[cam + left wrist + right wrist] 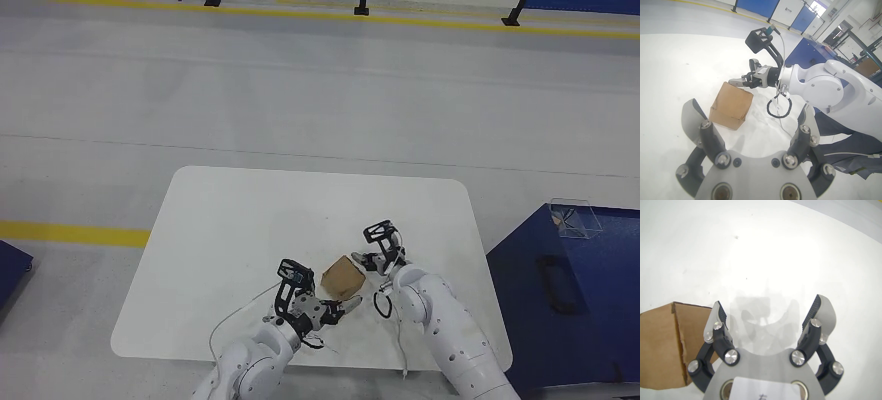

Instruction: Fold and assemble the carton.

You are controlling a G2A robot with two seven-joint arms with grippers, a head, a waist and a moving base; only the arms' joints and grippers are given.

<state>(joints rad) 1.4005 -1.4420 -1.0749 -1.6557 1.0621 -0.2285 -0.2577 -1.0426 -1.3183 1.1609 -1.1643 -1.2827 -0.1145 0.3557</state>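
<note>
My wide-open right hand (769,306) touches the carton's (730,106) top edge, probably pressing a flap; left hand (748,113) hovers nearby, wide, empty.

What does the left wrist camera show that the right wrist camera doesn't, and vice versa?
Left wrist view: the right gripper from outside, open, one finger at the top edge of the cardboard box, and a blue cabinet behind. Right wrist view: the ragged side seam of the box, up close. Both: the box on the white table, seen past the camera's own gripper, the left gripper open like the right.
</note>
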